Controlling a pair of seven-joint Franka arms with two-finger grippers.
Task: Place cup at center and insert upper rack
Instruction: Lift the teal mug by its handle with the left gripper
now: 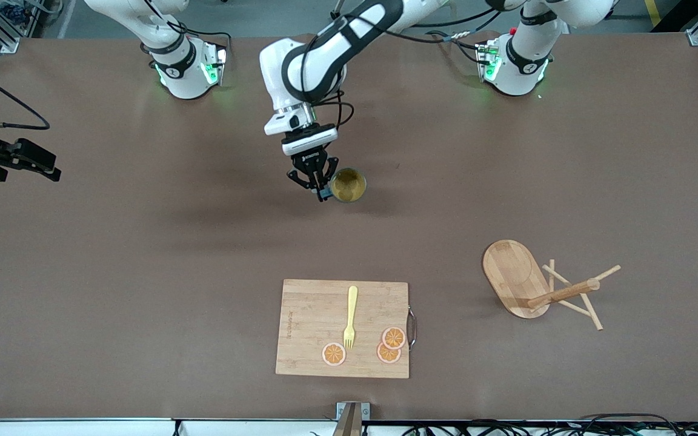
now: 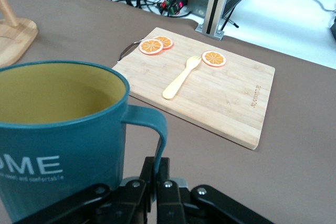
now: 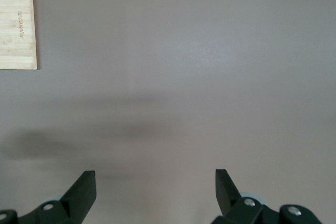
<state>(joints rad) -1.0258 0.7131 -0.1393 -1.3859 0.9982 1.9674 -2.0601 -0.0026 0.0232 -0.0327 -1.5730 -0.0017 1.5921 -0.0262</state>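
My left gripper point(image 1: 323, 192) is shut on the handle of the dark teal cup point(image 1: 348, 184), which is upright with its yellow inside showing, over the middle of the table. In the left wrist view the fingers point(image 2: 164, 174) pinch the handle and the cup point(image 2: 58, 129) fills the foreground. The wooden mug tree point(image 1: 515, 275) stands upright toward the left arm's end of the table, its post point(image 1: 564, 293) and pegs raised above the table. Its base also shows in the left wrist view point(image 2: 13, 38). My right gripper point(image 1: 40, 165) waits open and empty at the right arm's end of the table point(image 3: 155, 187).
A rectangular bamboo cutting board point(image 1: 306, 330) lies nearer the front camera than the cup, with a yellow fork point(image 1: 351, 316) and three orange slices point(image 1: 394, 337) on it. It also shows in the left wrist view point(image 2: 231, 103) and the right wrist view point(image 3: 18, 24).
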